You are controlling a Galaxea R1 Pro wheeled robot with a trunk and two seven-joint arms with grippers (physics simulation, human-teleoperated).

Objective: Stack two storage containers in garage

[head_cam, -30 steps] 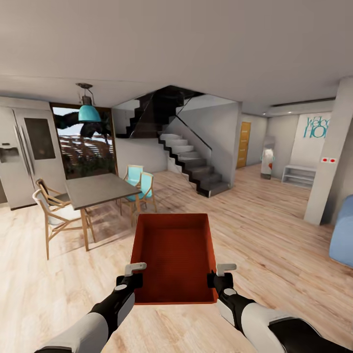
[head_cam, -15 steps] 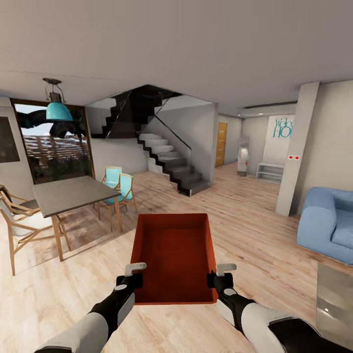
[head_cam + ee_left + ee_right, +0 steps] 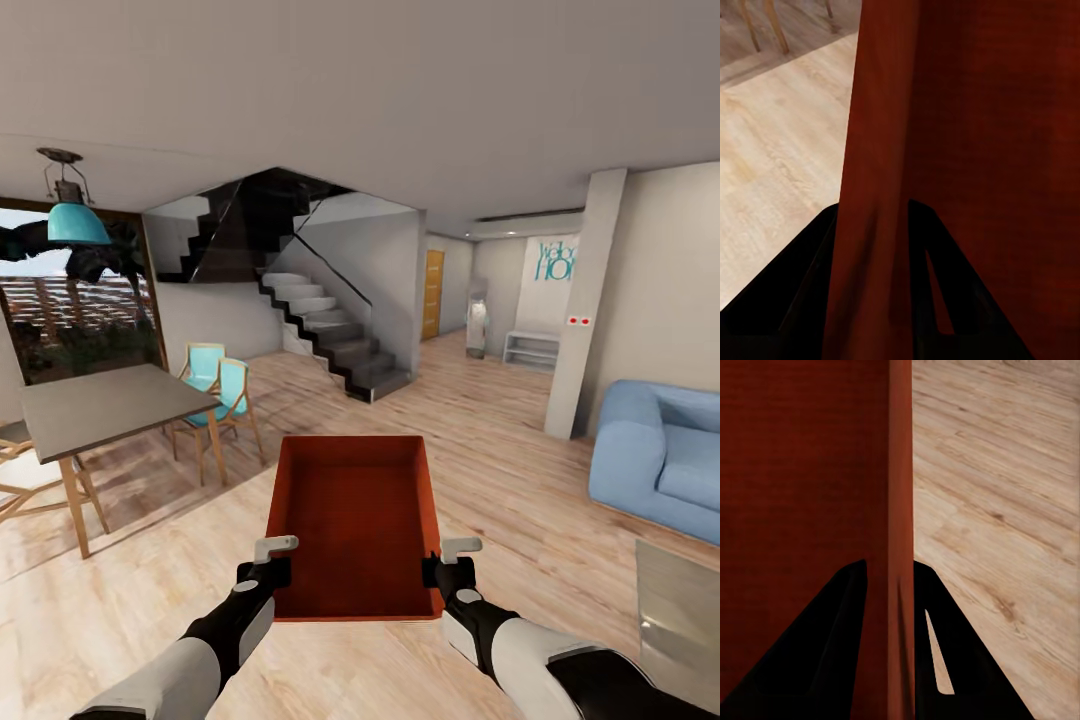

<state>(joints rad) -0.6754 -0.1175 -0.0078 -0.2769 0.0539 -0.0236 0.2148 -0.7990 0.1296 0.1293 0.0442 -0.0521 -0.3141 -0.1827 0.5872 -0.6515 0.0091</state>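
Observation:
I carry one red-orange storage container (image 3: 355, 525), open on top, level in front of me above the light wood-plank floor of the living room. My left gripper (image 3: 268, 572) is shut on its left wall near the close corner. My right gripper (image 3: 447, 573) is shut on the right wall at the matching spot. In the left wrist view the container wall (image 3: 874, 187) runs between the dark fingers (image 3: 802, 285). The right wrist view has the container wall (image 3: 900, 510) pinched between the fingers (image 3: 945, 637) the same way.
A dining table (image 3: 100, 405) with wooden and turquoise chairs (image 3: 225, 395) stands at the left. A dark staircase (image 3: 330, 340) rises ahead, with a hallway and an orange-brown door (image 3: 432, 293) beyond. A pillar (image 3: 580, 300) and a blue sofa (image 3: 660, 460) are at the right, a glass table (image 3: 680, 610) at the near right.
The whole view has swung to the right: the fridge has left the picture, the table and stairs slid left, the sofa came in. The container and both grippers hold the same place.

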